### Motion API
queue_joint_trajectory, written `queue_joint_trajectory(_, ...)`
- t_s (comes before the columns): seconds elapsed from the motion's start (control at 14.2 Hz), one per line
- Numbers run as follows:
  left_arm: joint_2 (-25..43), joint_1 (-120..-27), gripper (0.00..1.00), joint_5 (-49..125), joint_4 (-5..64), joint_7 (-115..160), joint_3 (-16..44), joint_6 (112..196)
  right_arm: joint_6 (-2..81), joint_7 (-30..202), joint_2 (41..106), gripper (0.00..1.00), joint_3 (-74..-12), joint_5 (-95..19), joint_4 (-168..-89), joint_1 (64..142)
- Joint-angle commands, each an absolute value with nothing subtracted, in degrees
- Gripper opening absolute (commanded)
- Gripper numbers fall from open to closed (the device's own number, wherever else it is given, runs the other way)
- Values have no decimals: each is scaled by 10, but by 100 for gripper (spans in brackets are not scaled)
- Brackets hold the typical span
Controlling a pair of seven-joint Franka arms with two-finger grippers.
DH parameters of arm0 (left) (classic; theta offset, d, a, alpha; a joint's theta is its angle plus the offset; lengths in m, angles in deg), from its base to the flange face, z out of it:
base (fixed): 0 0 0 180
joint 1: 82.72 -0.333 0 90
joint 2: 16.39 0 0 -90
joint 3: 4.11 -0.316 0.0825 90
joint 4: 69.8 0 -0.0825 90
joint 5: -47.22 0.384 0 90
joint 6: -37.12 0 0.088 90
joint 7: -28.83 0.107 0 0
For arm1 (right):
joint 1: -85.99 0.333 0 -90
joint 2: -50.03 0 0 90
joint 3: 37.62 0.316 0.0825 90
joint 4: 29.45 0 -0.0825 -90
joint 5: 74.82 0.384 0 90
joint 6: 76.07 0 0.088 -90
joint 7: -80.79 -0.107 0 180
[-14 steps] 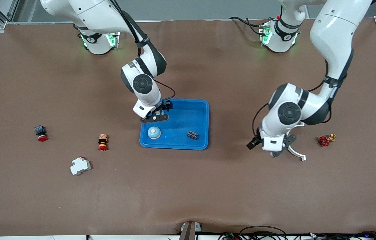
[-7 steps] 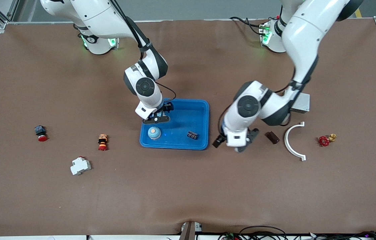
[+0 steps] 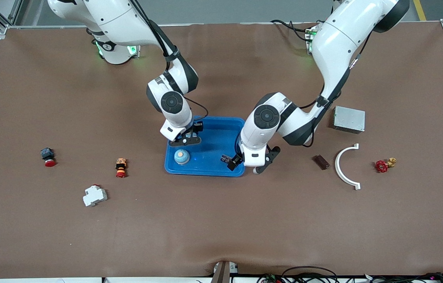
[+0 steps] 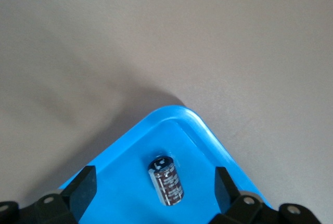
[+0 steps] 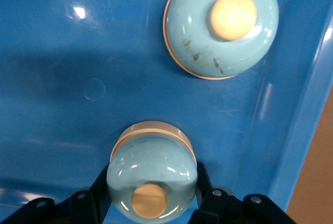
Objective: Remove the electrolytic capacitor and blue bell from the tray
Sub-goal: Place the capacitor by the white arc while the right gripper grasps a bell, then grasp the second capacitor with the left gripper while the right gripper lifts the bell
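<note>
A blue tray (image 3: 241, 131) sits mid-table. One pale blue bell (image 3: 182, 156) (image 5: 221, 26) with a tan button stands in it near the corner closest to the front camera. My right gripper (image 3: 184, 138) (image 5: 152, 193) is over the tray, shut on a second bell (image 5: 152, 166), with a finger on each side of its dome. A dark capacitor (image 3: 227, 159) (image 4: 167, 181) lies on its side in the tray (image 4: 177, 112) near the left arm's end. My left gripper (image 3: 263, 163) (image 4: 152, 185) hangs open by that tray corner, not touching the capacitor.
Toward the right arm's end lie a red-capped button (image 3: 47, 156), an orange part (image 3: 120, 167) and a white breaker (image 3: 94, 195). Toward the left arm's end are a brown block (image 3: 320, 162), a white curved piece (image 3: 343, 169), a red valve (image 3: 382, 166) and a grey metal box (image 3: 349, 119).
The left arm has swung from the white curved piece across to the tray's corner, uncovering the brown block and the grey box. The right gripper has stayed over the tray.
</note>
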State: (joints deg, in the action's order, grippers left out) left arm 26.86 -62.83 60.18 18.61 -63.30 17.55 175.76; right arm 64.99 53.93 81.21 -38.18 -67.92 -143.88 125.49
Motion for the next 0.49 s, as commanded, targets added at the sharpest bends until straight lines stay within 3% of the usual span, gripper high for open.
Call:
queue_joint_trajectory(0.0,290,-584,100,598,172,-690,138,1795,629,536,795,12,-387,-672,-1437,1262)
queue_joint_trajectory(0.07,296,-572,100,598,172,-705,131,1798,598,542,766,9,-388,-672,-1436,1255)
queue_joint_trajectory(0.21,307,-554,85,598,172,-713,129,1800,494,546,713,9,-392,-678,-1414,1232)
queue_joint_trajectory(0.42,319,-537,83,599,170,-736,127,1815,326,643,692,9,-392,-679,-1318,1152)
